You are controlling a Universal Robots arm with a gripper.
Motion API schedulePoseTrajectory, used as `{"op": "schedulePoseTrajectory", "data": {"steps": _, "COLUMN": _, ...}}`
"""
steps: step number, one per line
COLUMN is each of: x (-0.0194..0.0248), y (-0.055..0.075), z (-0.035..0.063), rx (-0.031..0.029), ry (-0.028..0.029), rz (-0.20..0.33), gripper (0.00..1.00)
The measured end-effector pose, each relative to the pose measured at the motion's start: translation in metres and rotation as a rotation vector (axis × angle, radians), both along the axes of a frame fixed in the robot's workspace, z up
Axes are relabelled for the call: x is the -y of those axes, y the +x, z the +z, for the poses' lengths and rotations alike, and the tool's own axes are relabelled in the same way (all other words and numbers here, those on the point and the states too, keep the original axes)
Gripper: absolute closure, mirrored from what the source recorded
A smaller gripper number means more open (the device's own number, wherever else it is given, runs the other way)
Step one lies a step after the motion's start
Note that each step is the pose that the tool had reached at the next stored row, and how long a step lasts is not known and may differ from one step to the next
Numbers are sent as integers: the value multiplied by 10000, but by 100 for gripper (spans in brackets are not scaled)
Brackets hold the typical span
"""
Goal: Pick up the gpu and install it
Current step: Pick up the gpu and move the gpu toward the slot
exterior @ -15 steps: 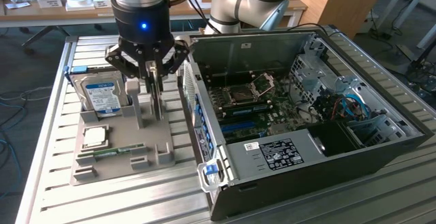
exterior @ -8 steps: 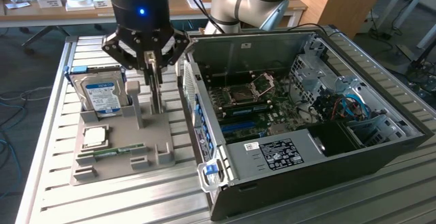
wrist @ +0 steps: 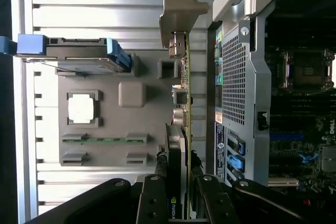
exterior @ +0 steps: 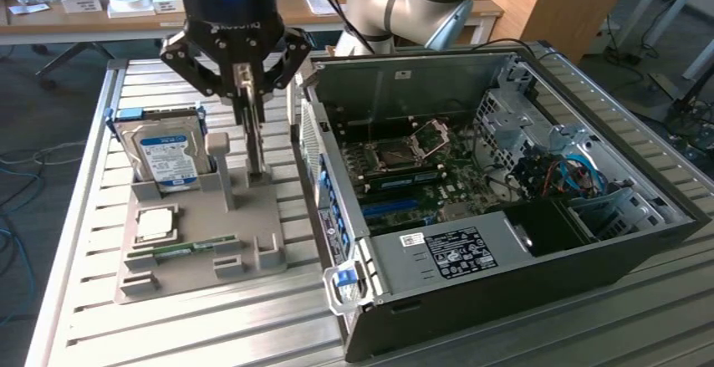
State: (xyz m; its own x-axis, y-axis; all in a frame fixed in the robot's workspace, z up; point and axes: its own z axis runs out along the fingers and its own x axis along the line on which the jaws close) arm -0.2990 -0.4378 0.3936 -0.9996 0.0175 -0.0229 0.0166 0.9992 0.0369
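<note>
1. The gripper [exterior: 244,83] pinches the upper edge of the gpu [exterior: 256,145], 1 finger on each face.
2. The gpu stands upright on edge, its lower end at the grey tray [exterior: 190,275], along the tray's side nearest the open computer case [exterior: 502,258].
3. A blue-labelled hard drive [exterior: 167,154] stands upright at the tray's opposite side.

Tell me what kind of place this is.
Probably a robotics lab bench for PC assembly: an open desktop computer case on a slatted metal table, a fixture tray holding a hard drive and CPU, and a robot end effector at the gpu.
</note>
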Motion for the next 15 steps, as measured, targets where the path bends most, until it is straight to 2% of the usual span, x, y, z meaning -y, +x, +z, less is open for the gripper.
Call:
{"op": "schedulePoseTrajectory", "data": {"steps": 8, "x": 0, "y": 0, "z": 130, "rx": 0, "ry": 0, "rz": 0, "gripper": 73}}
{"op": "schedulePoseTrajectory", "data": {"steps": 15, "x": 0, "y": 0, "z": 137, "rx": 0, "ry": -1, "rz": -1, "gripper": 73}}
